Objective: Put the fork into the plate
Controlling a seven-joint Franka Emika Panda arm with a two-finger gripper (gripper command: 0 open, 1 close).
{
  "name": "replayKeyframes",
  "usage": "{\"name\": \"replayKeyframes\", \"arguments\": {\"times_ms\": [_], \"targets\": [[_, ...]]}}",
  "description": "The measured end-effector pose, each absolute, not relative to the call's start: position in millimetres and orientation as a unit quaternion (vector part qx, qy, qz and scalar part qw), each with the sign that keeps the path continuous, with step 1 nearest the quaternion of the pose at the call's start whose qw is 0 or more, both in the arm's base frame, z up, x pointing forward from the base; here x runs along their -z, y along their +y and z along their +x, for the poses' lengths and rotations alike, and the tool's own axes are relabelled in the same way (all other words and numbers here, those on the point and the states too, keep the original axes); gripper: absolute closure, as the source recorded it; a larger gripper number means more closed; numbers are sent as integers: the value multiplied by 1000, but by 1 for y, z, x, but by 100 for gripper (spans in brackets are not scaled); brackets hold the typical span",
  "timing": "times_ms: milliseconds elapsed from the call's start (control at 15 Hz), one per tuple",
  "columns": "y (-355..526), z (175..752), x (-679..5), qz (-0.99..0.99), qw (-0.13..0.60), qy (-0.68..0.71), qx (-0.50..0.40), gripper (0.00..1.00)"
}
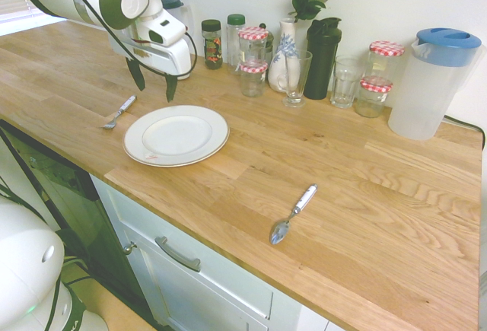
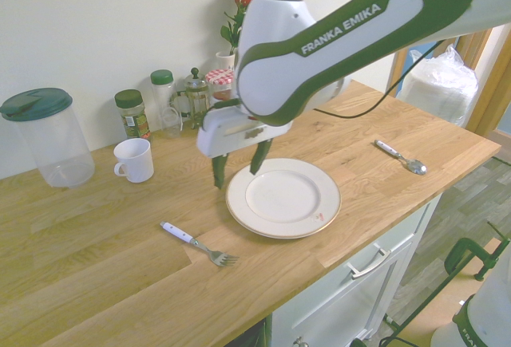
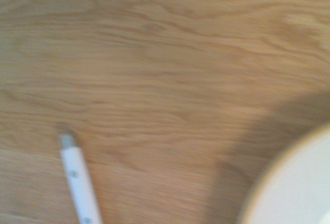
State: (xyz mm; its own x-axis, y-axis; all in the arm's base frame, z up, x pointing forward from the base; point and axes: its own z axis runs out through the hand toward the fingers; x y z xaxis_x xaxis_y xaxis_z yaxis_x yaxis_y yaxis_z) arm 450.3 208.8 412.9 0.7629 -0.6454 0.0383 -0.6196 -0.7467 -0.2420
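Observation:
The small silver fork (image 1: pixel 119 112) with its pale handle lies flat on the wooden counter, just left of the round white plate (image 1: pixel 176 135). From the other side, the fork (image 2: pixel 198 243) rests near the counter's front edge, left of the plate (image 2: pixel 283 197). My gripper (image 1: pixel 153 81) hangs open and empty above the counter, between the fork and the plate's far rim. In the second exterior view the gripper (image 2: pixel 237 168) hovers at the plate's left edge. The wrist view shows the fork handle (image 3: pixel 77 180) and a slice of the plate (image 3: pixel 294 193).
A white-handled spoon (image 1: pixel 293 214) lies toward the counter's front right. Along the back wall stand jars (image 1: pixel 253 55), glasses (image 1: pixel 297 77), a vase with a rose (image 1: pixel 286 61), a dark bottle (image 1: pixel 321 57) and a blue-lidded pitcher (image 1: pixel 431 81). A white mug (image 2: pixel 133 159) sits behind the fork.

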Motion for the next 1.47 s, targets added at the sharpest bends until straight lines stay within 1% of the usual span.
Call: {"name": "replayKeyframes", "arguments": {"times_ms": [200, 600, 800, 1067, 1467], "targets": [[269, 471, -412, -938, 97, 327, 64, 0], [324, 495, -387, -942, 46, 332, -1, 0], [329, 498, -379, -939, 30, 341, -21, 0], [336, 484, -363, -942, 15, 332, -38, 0], [310, 492, -344, -950, -4, 309, -42, 0]]}}
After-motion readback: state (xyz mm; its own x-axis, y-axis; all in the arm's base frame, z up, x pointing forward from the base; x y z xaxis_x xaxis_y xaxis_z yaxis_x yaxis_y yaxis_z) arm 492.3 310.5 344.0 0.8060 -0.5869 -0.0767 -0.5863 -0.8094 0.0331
